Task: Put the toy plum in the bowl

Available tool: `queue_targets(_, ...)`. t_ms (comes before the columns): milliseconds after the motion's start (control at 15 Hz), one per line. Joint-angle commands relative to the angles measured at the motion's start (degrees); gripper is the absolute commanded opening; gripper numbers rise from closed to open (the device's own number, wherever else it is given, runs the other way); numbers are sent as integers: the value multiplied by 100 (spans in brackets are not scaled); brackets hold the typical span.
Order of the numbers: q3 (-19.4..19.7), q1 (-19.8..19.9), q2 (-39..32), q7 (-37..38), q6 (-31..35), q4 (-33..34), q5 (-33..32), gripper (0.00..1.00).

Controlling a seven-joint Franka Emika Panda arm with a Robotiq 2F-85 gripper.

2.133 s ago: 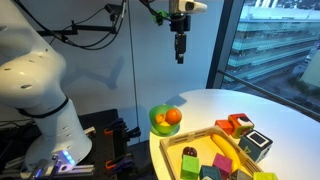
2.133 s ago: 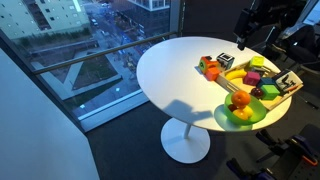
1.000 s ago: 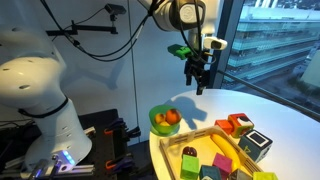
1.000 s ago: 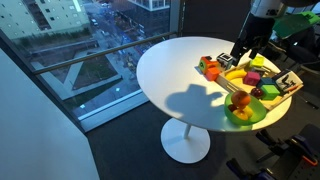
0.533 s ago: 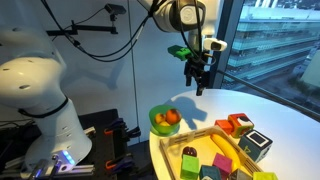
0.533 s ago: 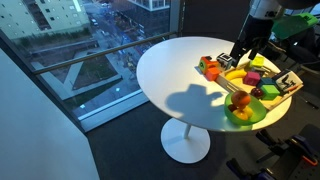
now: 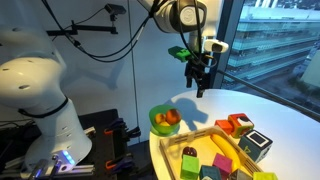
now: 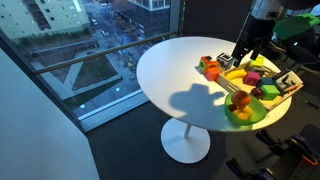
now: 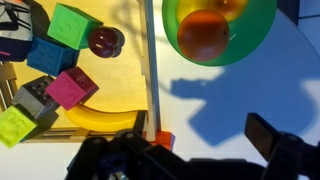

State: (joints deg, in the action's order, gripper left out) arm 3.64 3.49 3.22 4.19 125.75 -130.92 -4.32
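toy plum in tray, bowl cut off at top, end effector prob empty, grip too blurry to tell

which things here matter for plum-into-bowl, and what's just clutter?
In the job:
- plum, lying in the tray
- green bowl
- end effector, up above the table, holding nothing

Just lying about:
- orange, in the bowl
- banana
- coloured blocks
- wooden tray
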Motion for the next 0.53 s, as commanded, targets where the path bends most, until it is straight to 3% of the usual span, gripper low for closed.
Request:
queue_targets(0, 143, 146, 53, -247, 162, -103, -5, 100)
queue_targets(467, 471, 411, 86, -1142, 720, -557, 199, 100)
